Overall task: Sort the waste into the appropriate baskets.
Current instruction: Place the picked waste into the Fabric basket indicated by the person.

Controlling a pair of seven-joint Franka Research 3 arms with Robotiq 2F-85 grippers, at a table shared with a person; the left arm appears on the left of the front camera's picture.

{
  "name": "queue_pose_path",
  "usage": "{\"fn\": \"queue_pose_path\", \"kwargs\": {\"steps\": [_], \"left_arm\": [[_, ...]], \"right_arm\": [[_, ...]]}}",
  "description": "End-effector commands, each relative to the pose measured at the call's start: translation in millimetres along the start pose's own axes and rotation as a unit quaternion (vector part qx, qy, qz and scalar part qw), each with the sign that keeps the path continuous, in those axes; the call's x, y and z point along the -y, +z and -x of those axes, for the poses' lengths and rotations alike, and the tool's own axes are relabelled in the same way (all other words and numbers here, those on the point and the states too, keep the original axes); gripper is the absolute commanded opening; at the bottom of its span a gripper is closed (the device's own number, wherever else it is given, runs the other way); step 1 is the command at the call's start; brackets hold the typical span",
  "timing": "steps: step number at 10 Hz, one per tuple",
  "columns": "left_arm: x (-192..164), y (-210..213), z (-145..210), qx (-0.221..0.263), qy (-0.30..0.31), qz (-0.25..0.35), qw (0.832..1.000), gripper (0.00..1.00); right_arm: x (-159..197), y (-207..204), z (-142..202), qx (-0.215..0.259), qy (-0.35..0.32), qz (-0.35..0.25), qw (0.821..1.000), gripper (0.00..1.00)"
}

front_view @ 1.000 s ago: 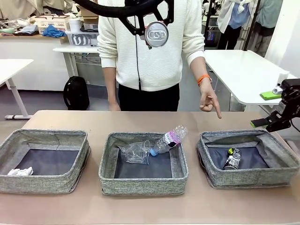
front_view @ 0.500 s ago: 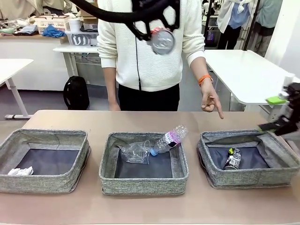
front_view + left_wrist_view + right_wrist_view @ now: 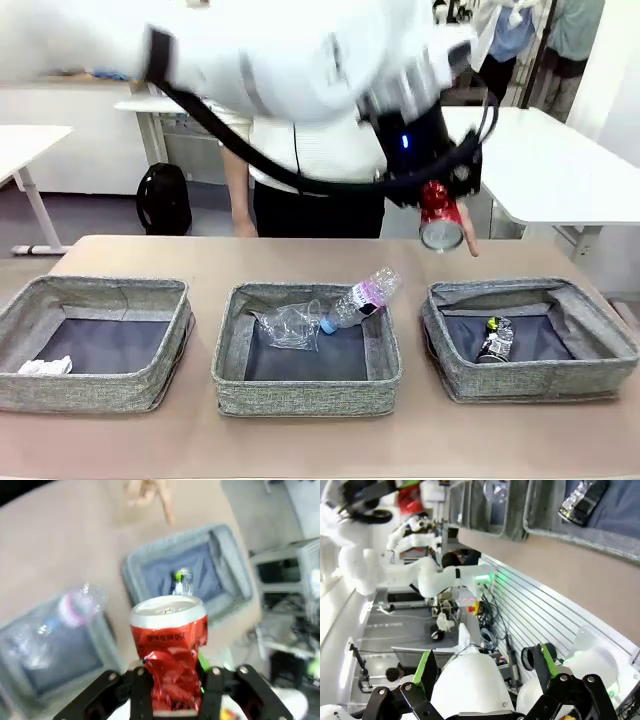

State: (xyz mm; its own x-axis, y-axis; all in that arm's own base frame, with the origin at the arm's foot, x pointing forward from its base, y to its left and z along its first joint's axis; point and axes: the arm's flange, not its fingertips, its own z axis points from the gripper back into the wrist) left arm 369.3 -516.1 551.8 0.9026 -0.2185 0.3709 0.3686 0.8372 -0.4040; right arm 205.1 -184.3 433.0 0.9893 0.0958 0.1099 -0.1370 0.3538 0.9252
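Note:
My left gripper (image 3: 438,200) is shut on the crushed red can (image 3: 440,215), which hangs in the air above the gap between the middle basket (image 3: 305,395) and the right basket (image 3: 530,382). In the left wrist view the red can (image 3: 169,647) stands between my fingers, over the right basket (image 3: 150,577), which holds the dark crushed can (image 3: 181,582). The dark can (image 3: 495,338) lies in the right basket. A clear cup (image 3: 287,325) and a bottle (image 3: 360,297) are in the middle basket. A paper ball (image 3: 45,366) lies in the left basket (image 3: 100,395). My right gripper (image 3: 487,680) is open and holds nothing.
A person stands at the far side of the table, and a pointing hand (image 3: 150,495) hangs near the back of the right basket. My left arm (image 3: 250,70) spans the upper part of the front view. White tables stand behind the person.
My left arm has swung the red can to the right and lower, from above the middle basket to near the right one. My right gripper has left the front view at the right edge.

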Motion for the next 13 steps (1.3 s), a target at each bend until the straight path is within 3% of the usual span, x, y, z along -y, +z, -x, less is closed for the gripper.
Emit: {"fn": "queue_pose_path", "kwargs": {"steps": [1,4,9,10,11,12,13], "left_arm": [[12,-49,-46,0.008,-0.008,0.029,1.0,0.29],[24,-100,-67,-0.029,-0.006,0.069,0.997,0.29],[26,-115,-58,-0.06,0.008,0.069,0.996,0.29],[26,-114,-58,-0.06,0.006,0.069,0.996,0.48],[26,-113,-58,-0.061,0.001,0.066,0.996,0.87],[26,-112,-58,-0.058,0.003,0.066,0.996,1.0],[25,-113,-59,-0.061,0.005,0.067,0.996,1.0]], "right_arm": [[-9,-27,-35,-0.008,-0.026,0.006,1.0,1.0],[-9,-27,-35,-0.008,-0.026,0.006,1.0,1.0],[-9,-27,-35,-0.008,-0.026,0.006,1.0,1.0],[-9,-27,-35,-0.008,-0.026,0.006,1.0,1.0],[-9,-27,-35,-0.008,-0.026,0.006,1.0,1.0],[-9,-27,-35,-0.008,-0.026,0.006,1.0,1.0],[-9,-27,-35,-0.008,-0.026,0.006,1.0,1.0]]}}
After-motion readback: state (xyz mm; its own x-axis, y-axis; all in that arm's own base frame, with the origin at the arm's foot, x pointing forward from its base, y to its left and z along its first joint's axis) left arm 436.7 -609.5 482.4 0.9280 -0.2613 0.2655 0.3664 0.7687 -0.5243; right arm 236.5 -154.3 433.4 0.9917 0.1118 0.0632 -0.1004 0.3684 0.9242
